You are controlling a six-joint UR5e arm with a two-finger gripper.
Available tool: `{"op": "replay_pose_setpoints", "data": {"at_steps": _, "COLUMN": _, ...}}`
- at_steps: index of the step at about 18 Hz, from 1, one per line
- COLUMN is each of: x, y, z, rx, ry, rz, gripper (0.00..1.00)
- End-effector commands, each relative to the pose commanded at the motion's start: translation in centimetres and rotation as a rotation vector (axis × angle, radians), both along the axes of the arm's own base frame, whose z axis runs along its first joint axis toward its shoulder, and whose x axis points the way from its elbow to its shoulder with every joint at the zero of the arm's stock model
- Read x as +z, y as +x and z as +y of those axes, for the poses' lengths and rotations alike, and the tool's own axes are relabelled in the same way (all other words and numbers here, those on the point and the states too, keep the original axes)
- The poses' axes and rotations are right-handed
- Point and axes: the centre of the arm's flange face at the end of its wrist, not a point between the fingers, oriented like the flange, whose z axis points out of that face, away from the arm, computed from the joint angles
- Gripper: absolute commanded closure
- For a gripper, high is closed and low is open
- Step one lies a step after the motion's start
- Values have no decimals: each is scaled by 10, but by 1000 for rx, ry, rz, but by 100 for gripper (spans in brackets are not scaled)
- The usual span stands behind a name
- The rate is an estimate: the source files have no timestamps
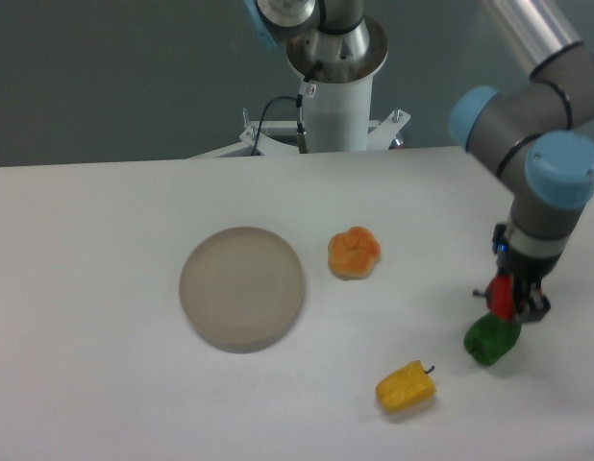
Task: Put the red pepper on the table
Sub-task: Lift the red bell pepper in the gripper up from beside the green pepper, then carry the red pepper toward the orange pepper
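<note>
Gripper (508,303) closed around red pepper (500,296), directly above green pepper (491,339), not touching it. Best shifted sideways from green pepper toward bare surface (105,230), lowered until resting, then released gently to prevent rolling.

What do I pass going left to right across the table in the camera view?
Round grey-beige plate → orange pepper → yellow pepper → green pepper. The red pepper sits in the gripper directly above the green one, so I leave it out.
</note>
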Motion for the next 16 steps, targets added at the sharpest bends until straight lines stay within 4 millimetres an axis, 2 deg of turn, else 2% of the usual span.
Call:
{"op": "replay_pose_setpoints", "data": {"at_steps": 3, "x": -15, "y": 19, "z": -15, "rx": -1, "ry": -21, "rz": -36, "gripper": 35}}
{"op": "replay_pose_setpoints", "data": {"at_steps": 5, "x": -33, "y": 37, "z": -23, "rx": -1, "ry": -37, "rz": -74, "gripper": 35}}
{"op": "replay_pose_setpoints", "data": {"at_steps": 11, "x": -56, "y": 90, "z": -40, "rx": 18, "ry": -38, "rz": -81, "gripper": 35}}
{"op": "replay_pose_setpoints", "data": {"at_steps": 13, "x": -61, "y": 103, "z": -39, "rx": 54, "ry": -38, "rz": -84, "gripper": 35}}
{"op": "replay_pose_setpoints", "data": {"at_steps": 16, "x": -69, "y": 123, "z": -20, "rx": 127, "ry": -30, "rz": -76, "gripper": 35}}
